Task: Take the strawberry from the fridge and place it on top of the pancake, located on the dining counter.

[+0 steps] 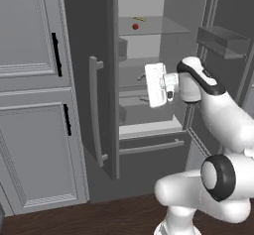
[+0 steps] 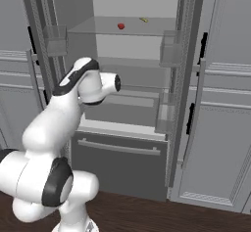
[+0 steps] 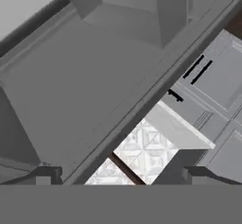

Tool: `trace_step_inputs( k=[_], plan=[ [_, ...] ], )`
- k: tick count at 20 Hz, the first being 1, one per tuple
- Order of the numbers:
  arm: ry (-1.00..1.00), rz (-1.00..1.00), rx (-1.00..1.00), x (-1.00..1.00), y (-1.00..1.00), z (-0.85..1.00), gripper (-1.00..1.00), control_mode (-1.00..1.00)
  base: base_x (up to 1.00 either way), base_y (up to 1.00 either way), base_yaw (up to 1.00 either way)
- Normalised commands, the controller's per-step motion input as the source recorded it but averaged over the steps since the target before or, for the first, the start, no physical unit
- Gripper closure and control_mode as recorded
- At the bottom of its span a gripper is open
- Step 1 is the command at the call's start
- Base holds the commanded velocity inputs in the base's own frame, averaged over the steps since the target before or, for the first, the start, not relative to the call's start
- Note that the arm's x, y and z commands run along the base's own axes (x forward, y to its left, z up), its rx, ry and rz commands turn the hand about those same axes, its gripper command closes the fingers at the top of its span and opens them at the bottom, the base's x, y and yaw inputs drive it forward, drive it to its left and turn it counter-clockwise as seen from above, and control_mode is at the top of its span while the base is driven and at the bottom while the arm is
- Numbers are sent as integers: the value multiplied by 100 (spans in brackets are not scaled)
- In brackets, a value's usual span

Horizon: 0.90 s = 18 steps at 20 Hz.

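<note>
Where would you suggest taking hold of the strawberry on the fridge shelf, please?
Probably across its round middle, coming in level from the open front of the fridge: the strawberry sits small and low on the glass shelf, well above the open tool.

No legible text, label, brand mark, number or sign found on any surface in the three views.
</note>
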Motion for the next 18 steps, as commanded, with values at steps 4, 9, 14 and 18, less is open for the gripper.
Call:
trace_step_inputs(
  k=[4,9,14,18],
  plan=[
    [7,18,6,69,42,-31,-100,-100,0,0,0],
    [5,15,3,55,58,-39,-100,-100,0,0,0],
    [0,11,0,9,77,-24,-100,-100,0,0,0],
    [2,8,0,0,76,-18,-100,-100,0,0,0]
  ],
)
